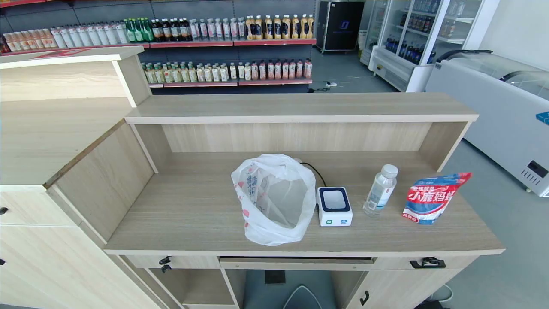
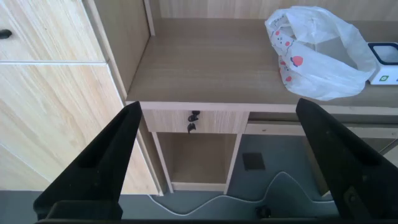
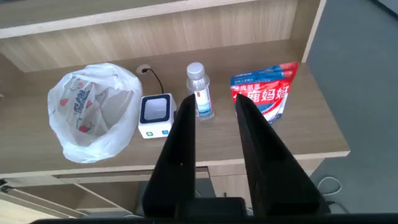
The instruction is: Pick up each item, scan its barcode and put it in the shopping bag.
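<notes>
surface (image 1: pixel 193 214): a pale wood counter with a raised ledge along its back. It carries all four items below.
bag (image 1: pixel 274 197): white plastic with red print. It stands near the middle of the surface with its mouth open upward.
scanner (image 1: pixel 334 206): a white box with a dark-framed window on top. It sits just right of the bag, and I cannot tell whether the two touch.
cable (image 1: pixel 317 171): black. It runs from behind the scanner and passes behind the bag.
bottle (image 1: pixel 379 191): clear with a white cap. It stands upright to the right of the scanner, apart from it.
pouch (image 1: pixel 433 198): red, white and blue. It stands tilted, right of the bottle and near the right end of the surface.
left tool (image 2: pixel 219 109): my fingers stand wide apart and hold nothing. I hold it out in front of the surface's front edge, facing the drawer (image 2: pixel 168 121) left of the bag.
right tool (image 3: pixel 212 106): my fingers stand a narrow gap apart and hold nothing. I hold it above and in front of the surface, in line with the bottle.
shelves (image 1: pixel 231 43): rows of bottled drinks across the aisle behind the surface.
</notes>
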Tool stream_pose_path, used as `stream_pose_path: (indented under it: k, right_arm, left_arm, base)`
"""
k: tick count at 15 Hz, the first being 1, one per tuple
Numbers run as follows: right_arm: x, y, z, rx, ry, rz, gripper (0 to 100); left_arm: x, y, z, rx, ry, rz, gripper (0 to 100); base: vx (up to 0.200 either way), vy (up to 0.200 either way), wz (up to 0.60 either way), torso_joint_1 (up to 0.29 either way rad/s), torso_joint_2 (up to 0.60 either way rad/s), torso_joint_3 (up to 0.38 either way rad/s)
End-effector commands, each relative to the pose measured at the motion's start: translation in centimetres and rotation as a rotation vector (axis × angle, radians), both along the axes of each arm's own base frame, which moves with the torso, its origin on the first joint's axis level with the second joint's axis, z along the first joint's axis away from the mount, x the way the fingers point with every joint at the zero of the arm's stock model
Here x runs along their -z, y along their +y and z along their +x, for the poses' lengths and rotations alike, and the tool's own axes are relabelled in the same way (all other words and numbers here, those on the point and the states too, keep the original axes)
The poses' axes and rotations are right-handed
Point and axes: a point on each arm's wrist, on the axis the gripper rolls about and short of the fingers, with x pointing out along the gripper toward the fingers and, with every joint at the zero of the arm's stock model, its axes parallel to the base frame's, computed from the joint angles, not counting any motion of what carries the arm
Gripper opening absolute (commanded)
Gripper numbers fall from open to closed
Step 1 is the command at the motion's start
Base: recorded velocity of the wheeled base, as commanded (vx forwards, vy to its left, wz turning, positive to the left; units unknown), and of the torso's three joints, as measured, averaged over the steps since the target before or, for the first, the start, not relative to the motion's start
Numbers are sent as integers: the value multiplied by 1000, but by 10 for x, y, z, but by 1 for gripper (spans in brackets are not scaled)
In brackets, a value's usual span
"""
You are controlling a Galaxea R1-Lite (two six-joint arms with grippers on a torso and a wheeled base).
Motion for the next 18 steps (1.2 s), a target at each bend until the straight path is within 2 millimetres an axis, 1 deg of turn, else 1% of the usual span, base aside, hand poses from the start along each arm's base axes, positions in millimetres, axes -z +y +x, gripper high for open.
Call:
stream_pose_path:
  k: [1, 2, 3, 4, 5, 6, 7, 8, 9, 10, 11, 12, 15, 16, 18]
  right_arm:
    - [23, -4, 83, 15, 184, -11, 100]
    - [29, -7, 111, 22, 181, -13, 100]
    - [39, -11, 134, 38, 183, -25, 100]
    - [55, -18, 156, 57, 214, -62, 100]
    - [69, -23, 171, 64, 232, -95, 100]
    - [77, -24, 179, 61, 247, -102, 100]
    - [93, -25, 192, 56, 281, -106, 100]
    - [99, -25, 198, 54, 287, -109, 100]
    - [113, -26, 210, 51, 293, -124, 100]
    - [118, -27, 215, 51, 289, -129, 100]
    - [128, -27, 224, 53, 280, -131, 100]
    - [132, -28, 226, 52, 287, -132, 100]
    - [146, -29, 242, 47, 314, -158, 100]
    - [148, -29, 245, 46, 314, -163, 100]
    - [157, -26, 259, 30, 314, -169, 100]
  left_arm:
    - [0, 0, 0, 0, -1, 0, 100]
    - [0, 0, 0, 0, 1, 0, 100]
    - [0, 0, 0, 0, 1, 0, 100]
    - [0, 0, 0, 0, 1, 0, 100]
    - [0, 0, 0, 0, -1, 0, 100]
    - [0, 0, 0, 0, 1, 0, 100]
    - [0, 0, 0, 0, -1, 0, 100]
    - [0, 0, 0, 0, -1, 0, 100]
    - [0, 0, 0, 0, 1, 0, 100]
    - [0, 0, 0, 0, -1, 0, 100]
    - [0, 0, 0, 0, -1, 0, 100]
    - [0, 0, 0, 0, -1, 0, 100]
    - [0, 0, 0, 0, -1, 0, 100]
    - [0, 0, 0, 0, 1, 0, 100]
    - [0, 0, 0, 0, -1, 0, 100]
  base:
    - [0, 0, 0, 0, 0, 0]
    - [0, 0, 0, 0, 0, 0]
    - [0, 0, 0, 0, 0, 0]
    - [0, 0, 0, 0, 0, 0]
    - [0, 0, 0, 0, 0, 0]
    - [0, 0, 0, 0, 0, 0]
    - [0, 0, 0, 0, 0, 0]
    - [0, 0, 0, 0, 0, 0]
    - [0, 0, 0, 0, 0, 0]
    - [0, 0, 0, 0, 0, 0]
    - [0, 0, 0, 0, 0, 0]
    - [0, 0, 0, 0, 0, 0]
    - [0, 0, 0, 0, 0, 0]
    - [0, 0, 0, 0, 0, 0]
    - [0, 0, 0, 0, 0, 0]
